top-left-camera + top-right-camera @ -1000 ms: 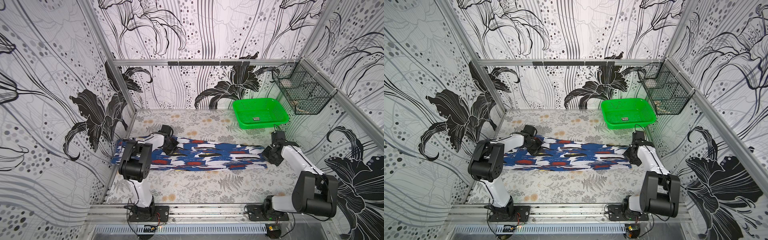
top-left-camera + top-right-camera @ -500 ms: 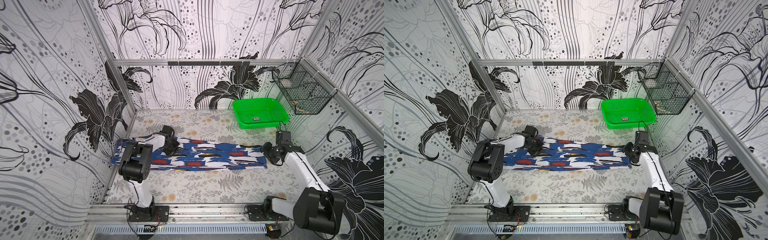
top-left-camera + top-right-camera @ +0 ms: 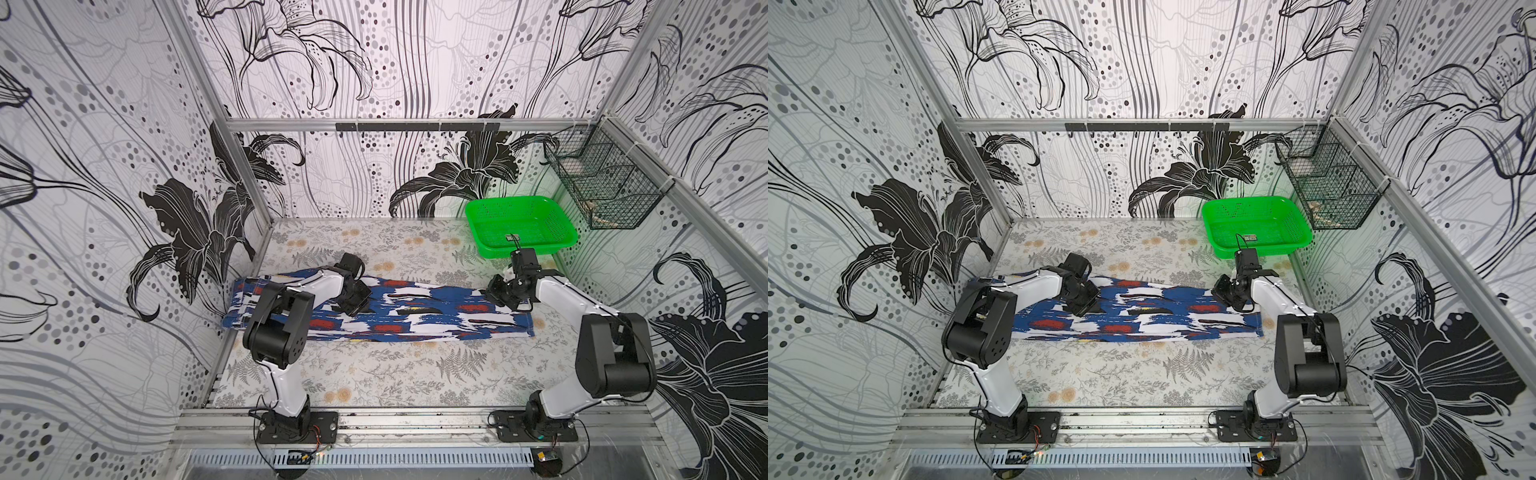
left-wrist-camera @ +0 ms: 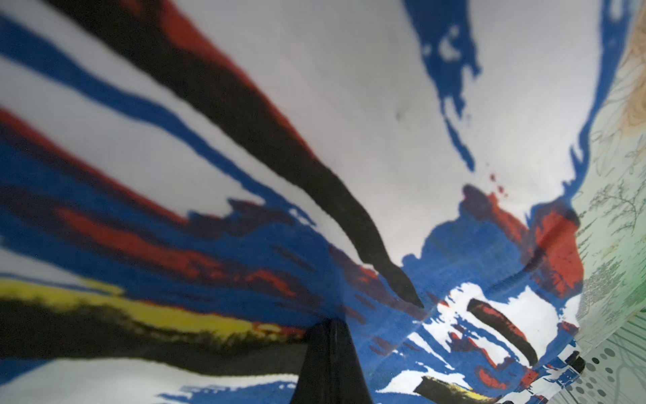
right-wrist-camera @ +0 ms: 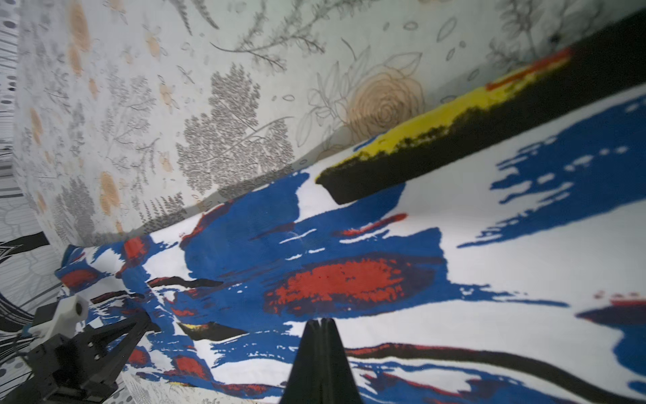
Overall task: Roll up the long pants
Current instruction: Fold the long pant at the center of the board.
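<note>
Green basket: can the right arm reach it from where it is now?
Probably yes. The green basket stands just behind the right gripper, with nothing between them, though its jaws are shut, above the long pants.

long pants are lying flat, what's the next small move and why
Probably the right gripper should lift its end slightly and curl it toward the left gripper: the long pants lie flat, unrolled, with the left gripper's closed tips on the fabric and the right's above it.
</note>
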Controlling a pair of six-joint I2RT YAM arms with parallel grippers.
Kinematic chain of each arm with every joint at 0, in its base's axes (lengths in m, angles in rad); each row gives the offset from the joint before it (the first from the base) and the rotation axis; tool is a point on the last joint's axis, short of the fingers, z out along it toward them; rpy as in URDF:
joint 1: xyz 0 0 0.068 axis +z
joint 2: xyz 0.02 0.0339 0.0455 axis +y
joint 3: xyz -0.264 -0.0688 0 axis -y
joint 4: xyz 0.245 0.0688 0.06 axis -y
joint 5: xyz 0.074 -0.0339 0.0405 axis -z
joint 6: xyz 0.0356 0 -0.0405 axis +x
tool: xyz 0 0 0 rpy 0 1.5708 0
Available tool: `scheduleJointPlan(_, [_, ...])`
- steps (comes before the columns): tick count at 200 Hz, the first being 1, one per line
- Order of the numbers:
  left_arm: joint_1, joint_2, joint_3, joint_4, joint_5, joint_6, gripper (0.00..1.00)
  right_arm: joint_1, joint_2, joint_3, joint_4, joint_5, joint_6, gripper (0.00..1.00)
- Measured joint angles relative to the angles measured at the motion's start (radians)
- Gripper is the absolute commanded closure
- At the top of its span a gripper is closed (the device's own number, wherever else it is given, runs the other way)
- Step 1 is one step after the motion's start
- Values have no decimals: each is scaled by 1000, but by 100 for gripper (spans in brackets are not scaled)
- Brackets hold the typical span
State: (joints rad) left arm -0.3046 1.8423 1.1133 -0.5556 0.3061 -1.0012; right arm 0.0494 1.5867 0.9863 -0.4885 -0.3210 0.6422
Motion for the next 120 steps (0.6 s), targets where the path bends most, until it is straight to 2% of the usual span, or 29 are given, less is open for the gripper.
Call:
scheduleJointPlan(49, [-97,58,72,3,-18,-34,100,-14,32,14,-78,113,-1,100])
scheduleJointPlan(85, [-168,98,122,16,-27,-63,100,-109,64,51,-162,192,-5,100])
scheduleJointPlan(120, [-206,117,149,25,-30,-81,100,-178,67,47,-193,213,-8,100])
